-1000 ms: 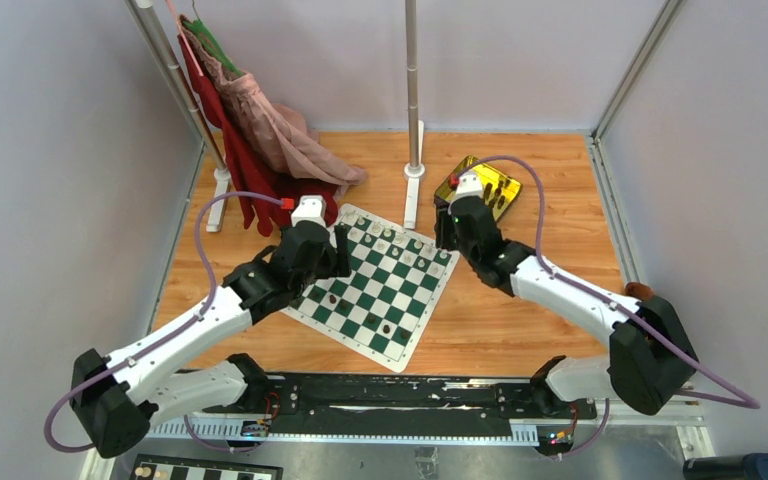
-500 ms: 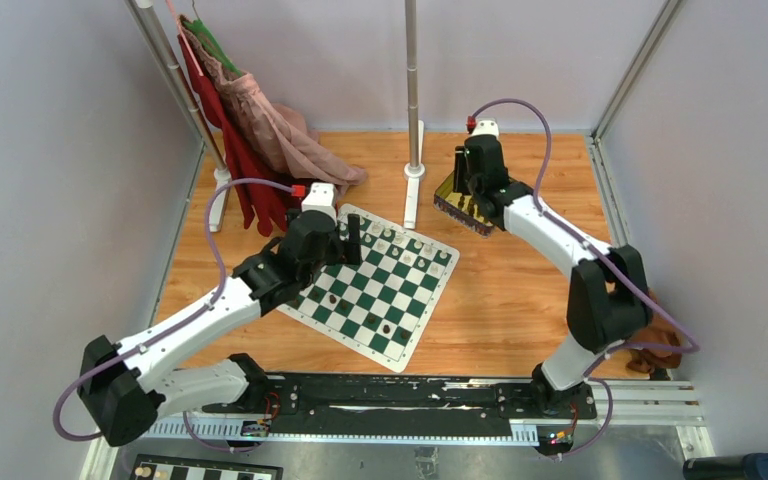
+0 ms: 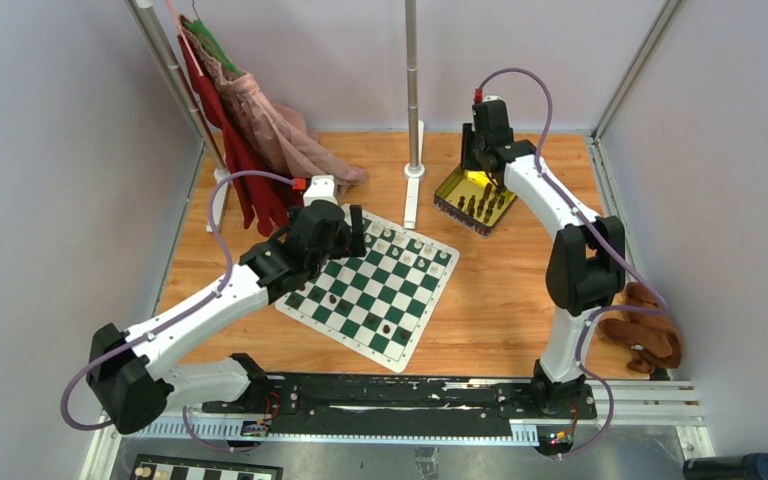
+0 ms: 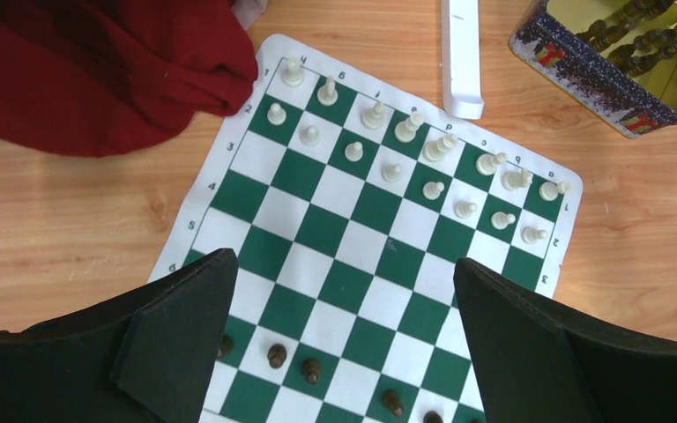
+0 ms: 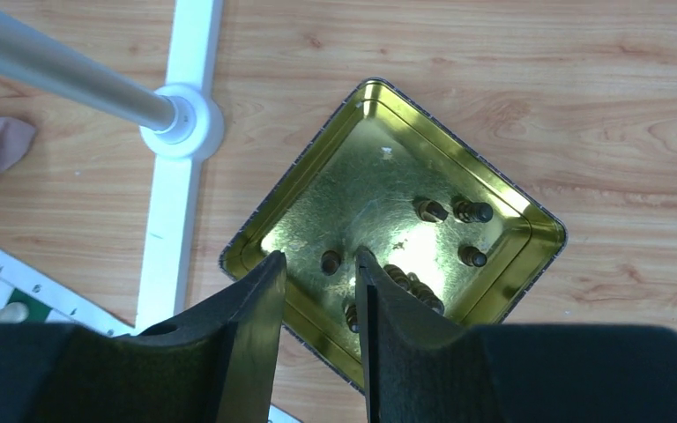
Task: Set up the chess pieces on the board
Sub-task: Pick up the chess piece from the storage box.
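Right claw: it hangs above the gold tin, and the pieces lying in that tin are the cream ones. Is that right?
Not quite. The right claw does hang above the gold tin, but the pieces in it are dark, not cream. The right wrist view shows this.

The wooden table (image 3: pixel 520 290) carries the board (image 3: pixel 380 290), a gold tin (image 3: pixel 460 186) and red cloth (image 3: pixel 250 180).
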`<state>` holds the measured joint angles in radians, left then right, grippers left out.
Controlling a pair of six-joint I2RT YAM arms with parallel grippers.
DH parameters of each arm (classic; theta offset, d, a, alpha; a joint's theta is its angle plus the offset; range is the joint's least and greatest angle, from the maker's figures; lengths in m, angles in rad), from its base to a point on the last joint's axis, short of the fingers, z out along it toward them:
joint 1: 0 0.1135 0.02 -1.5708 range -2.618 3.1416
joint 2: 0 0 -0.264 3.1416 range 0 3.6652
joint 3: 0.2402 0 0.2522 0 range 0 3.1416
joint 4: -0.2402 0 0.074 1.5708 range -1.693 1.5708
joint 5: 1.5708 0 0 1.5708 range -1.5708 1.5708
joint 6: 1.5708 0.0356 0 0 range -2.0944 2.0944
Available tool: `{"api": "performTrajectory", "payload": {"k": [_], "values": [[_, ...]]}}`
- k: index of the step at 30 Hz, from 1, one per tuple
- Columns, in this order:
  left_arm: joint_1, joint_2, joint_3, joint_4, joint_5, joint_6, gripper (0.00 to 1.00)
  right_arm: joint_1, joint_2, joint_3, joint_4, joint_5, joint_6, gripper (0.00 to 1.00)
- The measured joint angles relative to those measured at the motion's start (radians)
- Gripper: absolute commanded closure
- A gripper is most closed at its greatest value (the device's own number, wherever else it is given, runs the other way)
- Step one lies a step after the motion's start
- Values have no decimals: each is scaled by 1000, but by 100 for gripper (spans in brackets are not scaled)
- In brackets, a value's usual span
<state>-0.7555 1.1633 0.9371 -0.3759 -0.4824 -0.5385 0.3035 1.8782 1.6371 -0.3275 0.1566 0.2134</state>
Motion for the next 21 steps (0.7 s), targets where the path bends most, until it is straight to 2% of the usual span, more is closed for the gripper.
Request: {"api": "performTrajectory", "payload": {"k": [9,21], "values": [[0,-84,7,-133,0,-40,0,-2,5,3,-76,-66,3,62],[0,-96,7,-145,8,-49,0,-2,42,-14,-108,-103,2,63]]}}
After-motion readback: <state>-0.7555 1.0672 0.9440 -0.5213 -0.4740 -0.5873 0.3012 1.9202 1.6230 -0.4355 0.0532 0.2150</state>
